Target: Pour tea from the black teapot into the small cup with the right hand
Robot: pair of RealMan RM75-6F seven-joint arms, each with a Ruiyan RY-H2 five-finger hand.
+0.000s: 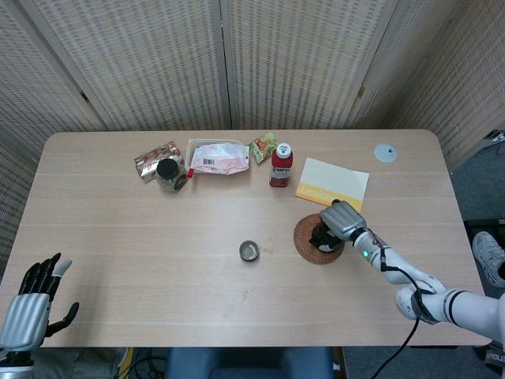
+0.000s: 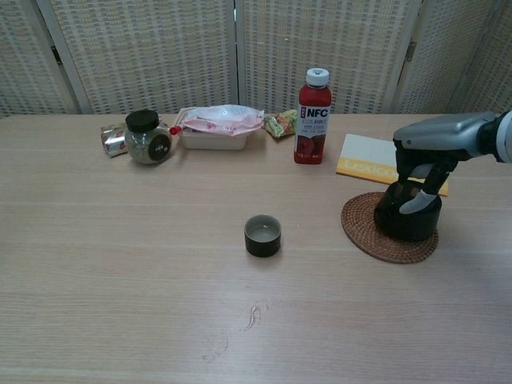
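The right hand (image 2: 428, 157) curls its fingers around the squat black teapot (image 2: 407, 214), which sits on the round woven coaster (image 2: 364, 230), well right of the small dark cup (image 2: 262, 235). A loose grip could drop the pot or spill tea. The left hand (image 1: 31, 298) hangs open.
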